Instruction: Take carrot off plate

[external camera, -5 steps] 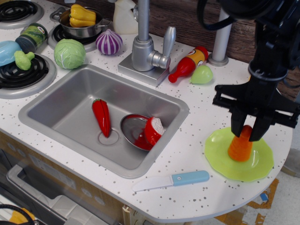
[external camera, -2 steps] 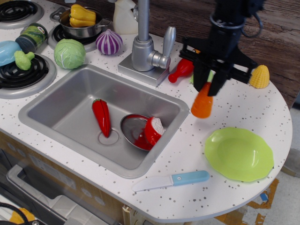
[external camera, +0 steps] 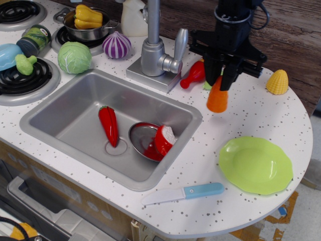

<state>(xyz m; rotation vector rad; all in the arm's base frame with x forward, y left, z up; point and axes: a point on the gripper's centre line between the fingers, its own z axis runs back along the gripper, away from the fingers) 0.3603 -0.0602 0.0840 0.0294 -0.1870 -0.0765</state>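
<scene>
The orange carrot [external camera: 217, 100] hangs wide end down from my black gripper [external camera: 221, 82], which is shut on its narrow top. It is over the speckled counter right of the sink, at or just above the surface. The lime-green plate [external camera: 256, 164] lies bare at the front right, well apart from the carrot.
The sink [external camera: 75, 118] holds a red pepper toy [external camera: 108, 125] and a metal bowl [external camera: 143, 138] with a red piece. A faucet [external camera: 156, 50], ketchup bottle [external camera: 198, 72] and green pear sit behind the carrot. Yellow corn [external camera: 277, 82] is at the right. A blue-handled knife [external camera: 183, 193] lies in front.
My gripper lifted the carrot off the plate and carried it back and left over the counter. In the last step it moved slightly further back and lower.
</scene>
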